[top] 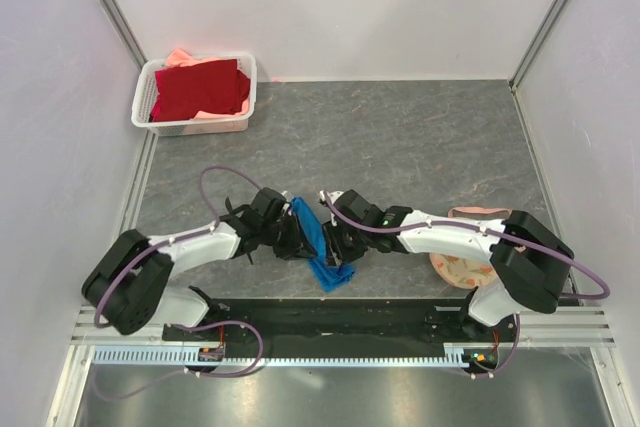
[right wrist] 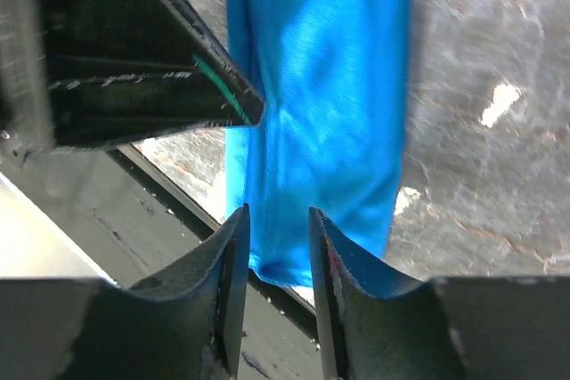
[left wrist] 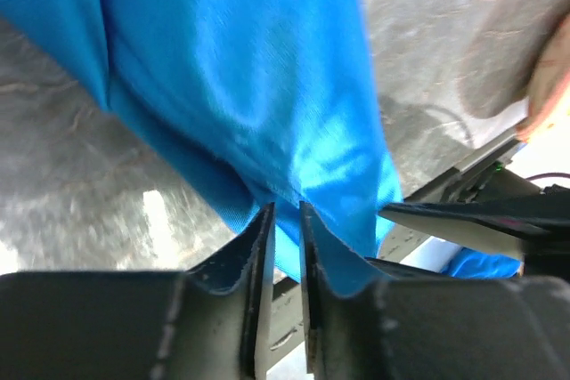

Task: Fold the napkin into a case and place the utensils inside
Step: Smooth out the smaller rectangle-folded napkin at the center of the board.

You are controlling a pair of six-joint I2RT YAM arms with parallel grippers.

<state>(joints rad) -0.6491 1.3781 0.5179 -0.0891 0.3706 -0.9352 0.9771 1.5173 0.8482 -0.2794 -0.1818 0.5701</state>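
Napkin: bright royal-blue shiny cloth napkin point(top: 318, 247), bunched into a narrow strip near the grey marbled table point(top: 400, 137)'s near edge, probably for folding.
Left gripper point(left wrist: 285, 211): jaws narrowly apart at the cloth's edge; grip unclear.
Right gripper point(right wrist: 278, 215): likewise.

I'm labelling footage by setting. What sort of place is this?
Most likely a lab robot test cell: plain white panel walls on metal frame posts enclose a grey tabletop, with a left arm and right arm bolted to a rail at its near edge.
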